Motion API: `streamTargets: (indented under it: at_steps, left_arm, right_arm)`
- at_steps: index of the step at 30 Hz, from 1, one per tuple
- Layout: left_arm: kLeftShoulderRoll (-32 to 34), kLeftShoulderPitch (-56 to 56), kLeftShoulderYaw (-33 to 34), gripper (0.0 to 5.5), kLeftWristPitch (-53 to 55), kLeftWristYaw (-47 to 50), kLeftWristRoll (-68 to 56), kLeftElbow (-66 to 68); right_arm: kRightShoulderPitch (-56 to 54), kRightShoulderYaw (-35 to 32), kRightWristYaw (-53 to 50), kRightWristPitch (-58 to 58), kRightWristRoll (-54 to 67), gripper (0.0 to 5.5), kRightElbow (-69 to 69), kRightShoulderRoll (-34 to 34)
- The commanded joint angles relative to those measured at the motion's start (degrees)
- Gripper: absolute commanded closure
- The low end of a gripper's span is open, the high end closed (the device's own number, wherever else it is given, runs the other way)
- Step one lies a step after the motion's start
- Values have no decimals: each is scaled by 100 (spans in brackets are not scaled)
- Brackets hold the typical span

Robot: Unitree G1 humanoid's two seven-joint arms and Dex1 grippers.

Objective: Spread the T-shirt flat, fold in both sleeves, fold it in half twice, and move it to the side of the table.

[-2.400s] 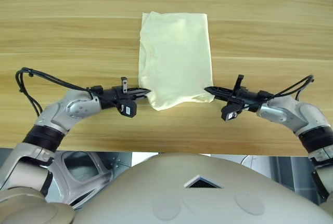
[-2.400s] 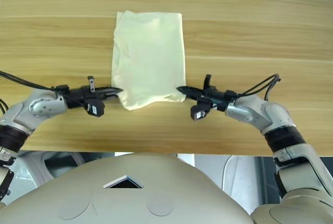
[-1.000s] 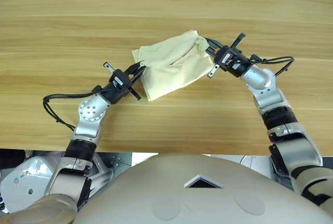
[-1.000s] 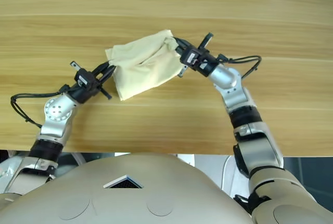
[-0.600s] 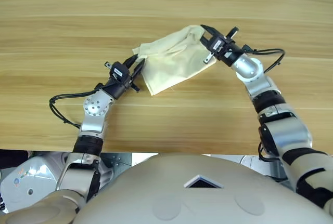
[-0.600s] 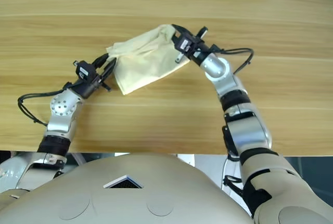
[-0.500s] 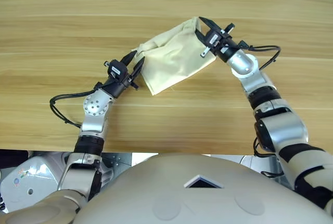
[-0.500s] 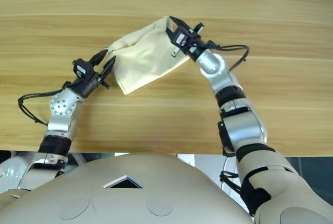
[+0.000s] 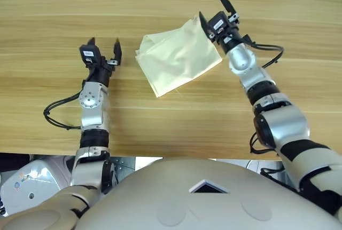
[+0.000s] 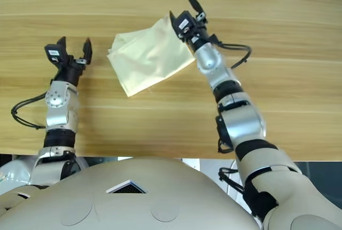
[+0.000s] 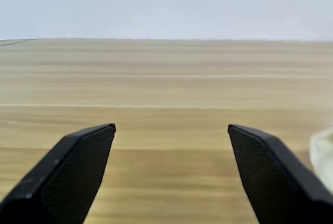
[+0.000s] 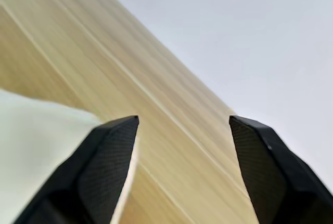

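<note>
**T-shirt sits folded on the table, nobody holding it**

T-shirt [image 9: 176, 54] is a pale yellow packet lying skewed on the wooden table [image 9: 53, 6], roughly mid-table and a bit to the robot's right. The layers look stacked but not crisp, and the near corner pokes out to a point.

The left gripper [image 9: 103, 41] is off to the left of the shirt with bare wood between them, fingers spread wide and nothing in them. The right gripper [image 9: 209, 4] is at the shirt's far right corner, also spread wide and empty. I can't tell if it's touching the cloth or just above it.

Handling-wise I'd guess it's light, floppy cotton that won't hold its shape. Pinch one corner and the stack will probably peel open. For the move to the side, my bet is to grab two opposite edges through all the layers, or just slide it flat. The wood looks smooth enough for that.
</note>
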Motion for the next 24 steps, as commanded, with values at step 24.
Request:
streamTargets:
  at_steps: [24]
  left_arm:
    - [-961, 161, -316, 148, -989, -1201, -578, -401]
  right_arm:
    - [-1203, -670, 1180, 1820, 528, 228, 1930, 618]
